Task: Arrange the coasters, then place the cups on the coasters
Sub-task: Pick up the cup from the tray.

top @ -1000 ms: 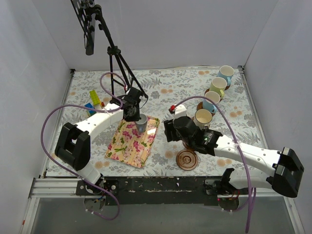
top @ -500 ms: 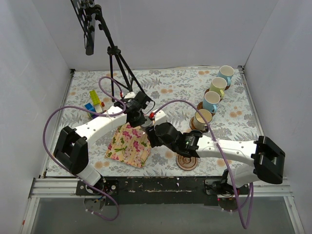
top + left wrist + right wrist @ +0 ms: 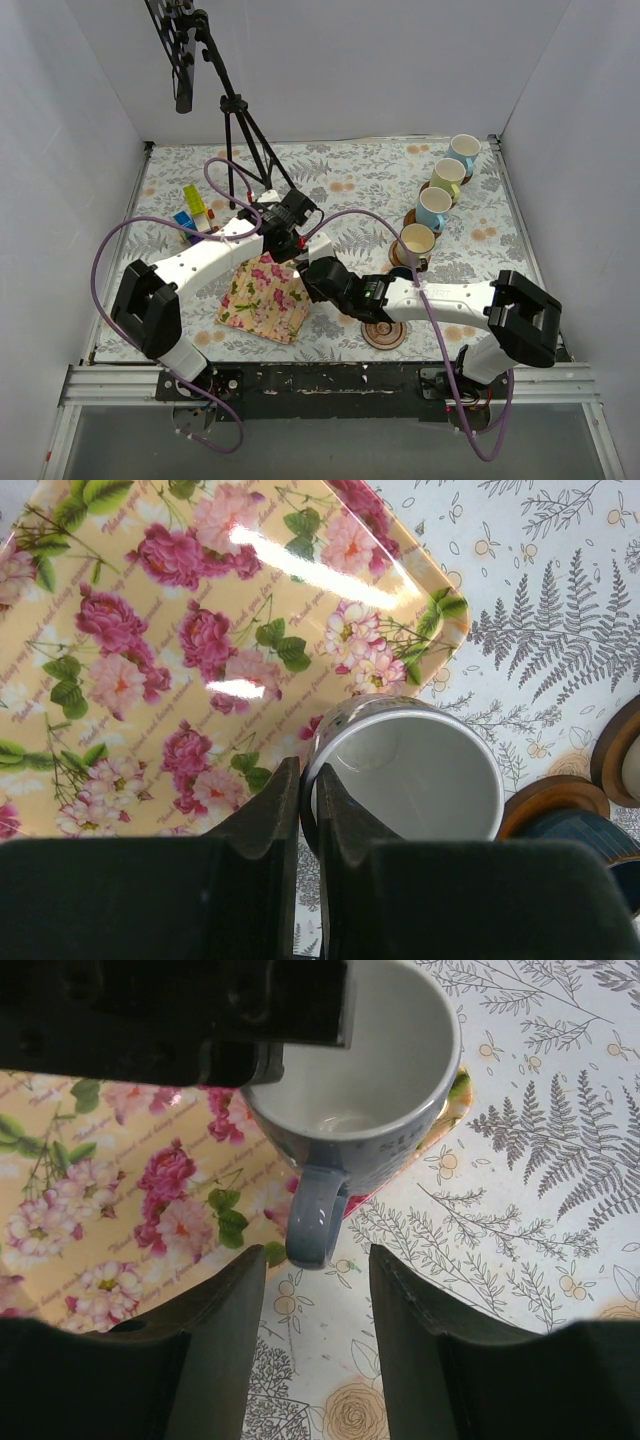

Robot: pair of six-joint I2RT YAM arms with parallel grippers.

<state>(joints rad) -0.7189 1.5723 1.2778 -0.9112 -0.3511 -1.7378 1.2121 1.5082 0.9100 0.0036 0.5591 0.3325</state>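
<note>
Left wrist view: left gripper pinched on the rim of the grey-blue cup at the corner of the floral tray. Right gripper was spread, straddling the handle without touching it. Judged best: right closes squarely on the handle before left releases.

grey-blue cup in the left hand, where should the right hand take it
By the handle, coming in from the handle side. The cup has its loop pointing straight into the open gap of the right hand, with nothing in between, while the left hand pinches the rim wall to the left of the handle.
</note>
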